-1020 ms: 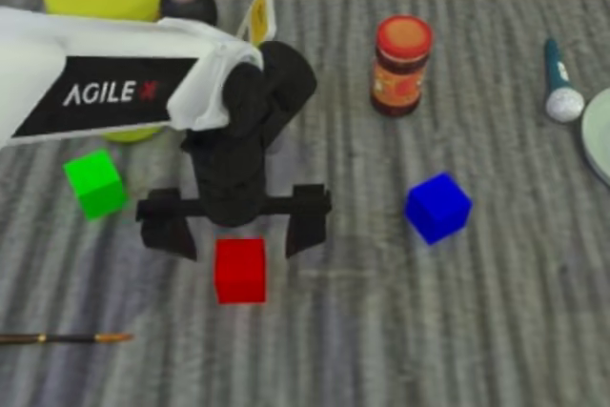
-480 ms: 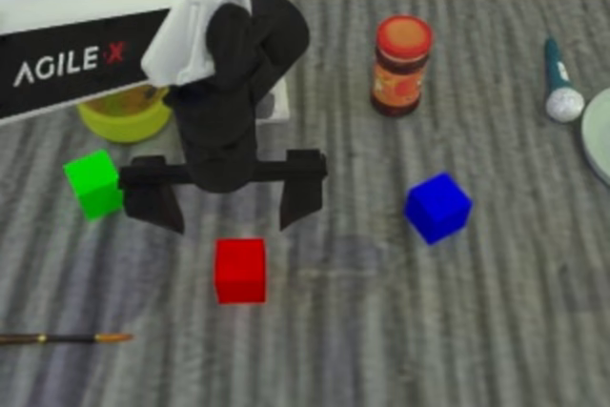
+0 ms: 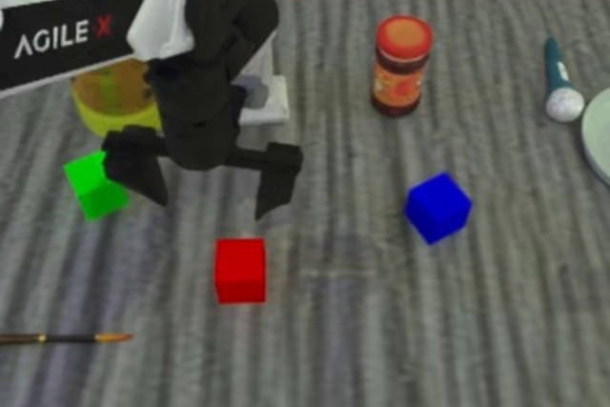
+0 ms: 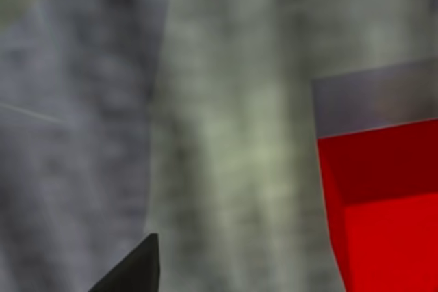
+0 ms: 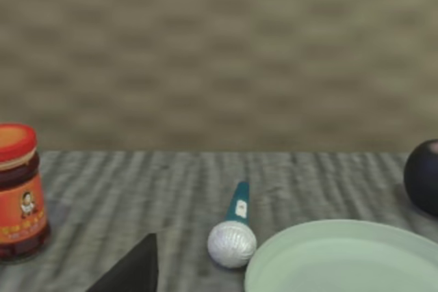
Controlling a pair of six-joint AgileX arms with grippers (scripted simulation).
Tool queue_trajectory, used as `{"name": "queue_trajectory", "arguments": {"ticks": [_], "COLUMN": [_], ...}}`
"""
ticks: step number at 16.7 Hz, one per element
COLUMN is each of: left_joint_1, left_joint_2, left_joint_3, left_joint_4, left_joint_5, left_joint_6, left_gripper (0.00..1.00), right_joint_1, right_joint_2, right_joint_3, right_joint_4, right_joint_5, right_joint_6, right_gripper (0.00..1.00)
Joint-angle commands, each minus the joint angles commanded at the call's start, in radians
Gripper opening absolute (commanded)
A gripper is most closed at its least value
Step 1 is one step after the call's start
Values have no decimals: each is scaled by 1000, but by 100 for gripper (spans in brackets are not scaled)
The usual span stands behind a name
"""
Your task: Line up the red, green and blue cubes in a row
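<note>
Red cube (image 3: 239, 271) sits just below the left gripper (image 3: 202, 174), whose fingers (image 3: 277, 178) are spread wide, empty

On my table (image 3: 534, 331) I count three cubes: one red cube (image 3: 239, 270), one green cube (image 3: 92, 185) and one blue cube (image 3: 437, 207). There is one jar with a red lid (image 3: 401, 64), one teal-handled microphone with a silver head (image 3: 559, 83), and one pale green plate (image 3: 599, 135), only its edge showing from above. One paintbrush (image 3: 65, 337) lies at the lower left. One yellow rounded object (image 3: 110, 102) and one white stand (image 3: 262, 102) sit partly hidden under my arm. The right wrist view adds one dark round object (image 5: 424, 177). I see one arm from above, with one end effector (image 3: 205, 173) carrying two fingers (image 3: 276, 176).
</note>
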Motion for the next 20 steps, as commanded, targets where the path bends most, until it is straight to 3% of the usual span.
{"name": "queue_trajectory", "arguments": {"ticks": [12,16,20], "left_joint_1": [329,397,407], "left_joint_2": [123,119,117], "left_joint_3": [142,160,162], "left_joint_4": [-47,-38,-35], "left_joint_5": [9,13,14], "left_joint_6": [1087,1259,1281], "left_gripper": [100,100,100], "right_joint_1": [0,0,0], "right_joint_2": [0,0,0], "right_joint_3": [0,0,0], "right_joint_4": [0,0,0], "right_joint_5": [0,0,0], "right_joint_6": [0,0,0], "right_gripper": [100,100,100]}}
